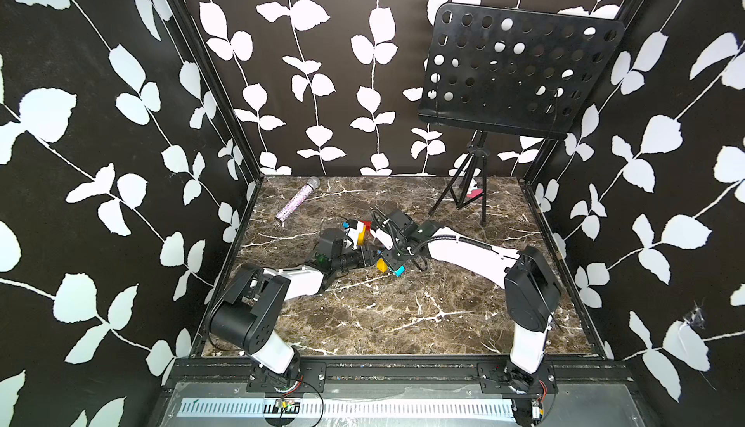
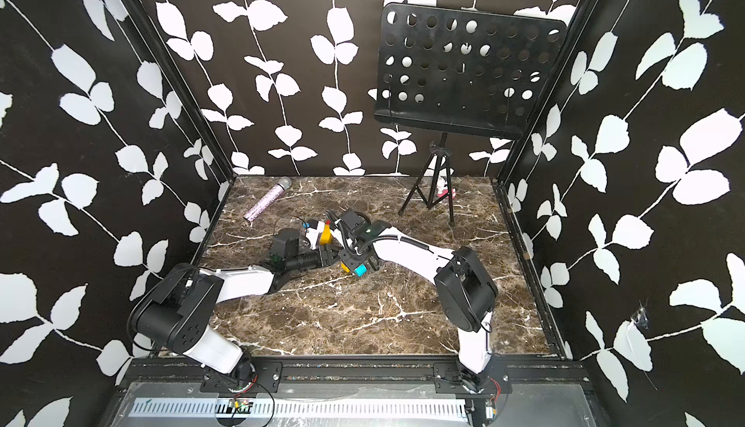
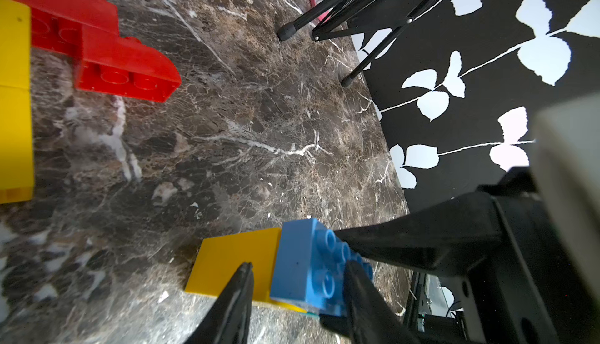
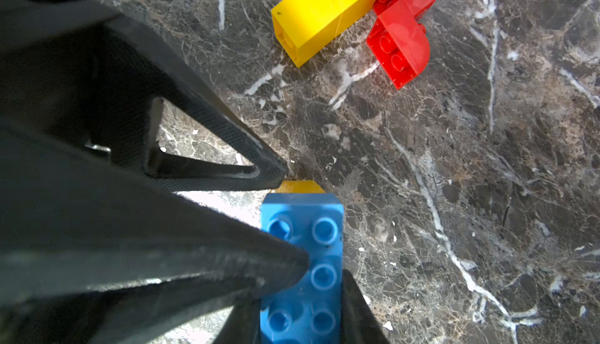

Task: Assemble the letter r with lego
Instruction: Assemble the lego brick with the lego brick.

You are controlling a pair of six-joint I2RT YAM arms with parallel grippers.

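1. At mid-table, above the marble tabletop (image 1: 383, 316), the right gripper (image 4: 302, 297) clamps the blue brick (image 4: 303, 206) by its long sides.
2. Against that brick's underside sits a yellow brick (image 3: 227, 261); a teal brick (image 1: 398, 271) shows just beside them.
3. Around the same stack, the left gripper (image 3: 298, 264) straddles it; whether it squeezes cannot be told.
4. Nearby, joined yellow bricks (image 4: 328, 11) and red bricks (image 4: 402, 40) lie clear of both claws.

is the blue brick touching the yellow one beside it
Touching: the left wrist view shows the blue brick flush against the yellow brick, no gap.
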